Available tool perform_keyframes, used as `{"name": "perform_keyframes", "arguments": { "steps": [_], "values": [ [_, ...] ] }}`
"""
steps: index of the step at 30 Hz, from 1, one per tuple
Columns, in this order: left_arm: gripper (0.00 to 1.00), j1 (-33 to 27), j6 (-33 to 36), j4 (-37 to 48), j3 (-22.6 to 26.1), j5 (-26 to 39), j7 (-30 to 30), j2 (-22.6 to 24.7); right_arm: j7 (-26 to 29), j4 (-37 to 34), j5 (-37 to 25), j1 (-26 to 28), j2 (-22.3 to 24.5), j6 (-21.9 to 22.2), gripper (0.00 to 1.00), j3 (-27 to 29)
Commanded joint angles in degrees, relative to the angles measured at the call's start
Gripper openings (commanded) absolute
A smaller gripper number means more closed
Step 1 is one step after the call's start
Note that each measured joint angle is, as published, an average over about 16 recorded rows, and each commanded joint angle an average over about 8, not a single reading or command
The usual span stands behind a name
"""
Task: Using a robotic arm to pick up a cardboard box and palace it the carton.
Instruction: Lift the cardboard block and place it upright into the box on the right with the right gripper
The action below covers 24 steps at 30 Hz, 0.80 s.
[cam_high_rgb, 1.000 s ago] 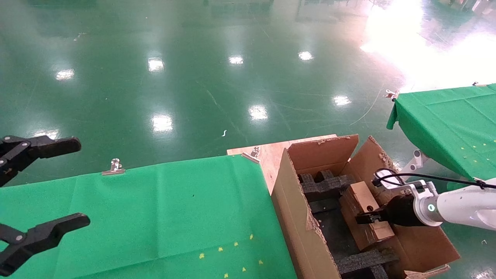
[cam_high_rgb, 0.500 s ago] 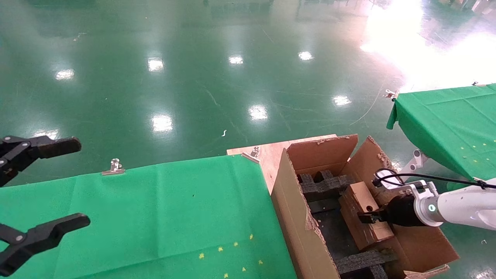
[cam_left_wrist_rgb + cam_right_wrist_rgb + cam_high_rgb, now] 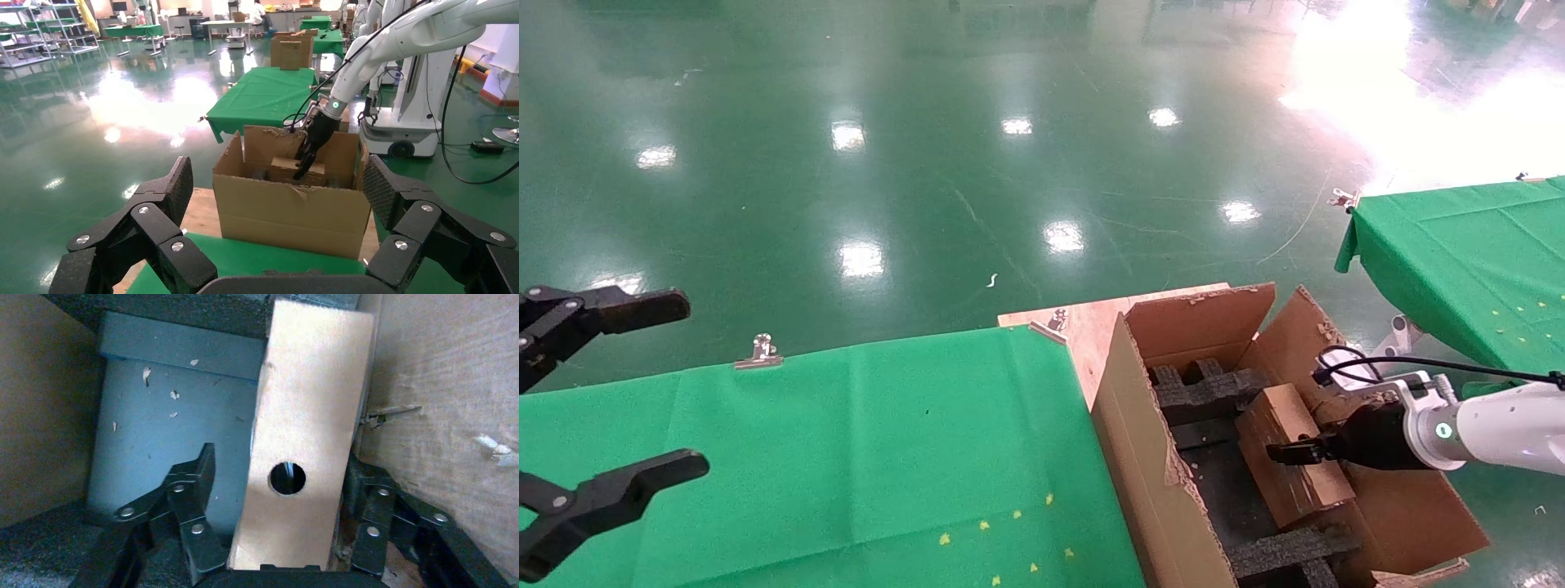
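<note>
Ceiling lights are reflecting off the glossy green floor (image 3: 977,163); beyond it, green-clothed tables (image 3: 263,92) and metal shelving (image 3: 37,37) are standing.

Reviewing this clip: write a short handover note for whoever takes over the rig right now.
Right gripper: inside the carton, jaws open either side of the cardboard box, one finger visibly clear of it.
Left gripper: open, idle over the green table.
Done: the box sits in the carton, leaning against its right wall.
Left: withdraw the right arm.

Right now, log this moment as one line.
right gripper: open, straddling cardboard box | box: inside carton | left gripper: open, parked
</note>
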Motion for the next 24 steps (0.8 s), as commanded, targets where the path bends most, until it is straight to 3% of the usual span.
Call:
{"name": "perform_keyframes", "arguments": {
  "steps": [1,15,24],
  "values": [
    [1.0,0.0,0.0,0.0,0.0,0.0,0.0,0.0,0.02,0.37,-0.17,0.24,0.41,-0.18,1.0,-0.08],
    [1.0,0.0,0.0,0.0,0.0,0.0,0.0,0.0,0.0,7.53,0.28,7.83,3.47,-0.48,1.0,2.09],
    [1.0,0.0,0.0,0.0,0.0,0.0,0.0,0.0,-2.26,18.01,4.67,14.13,5.93,-5.65,1.0,6.14]
  ]
}}
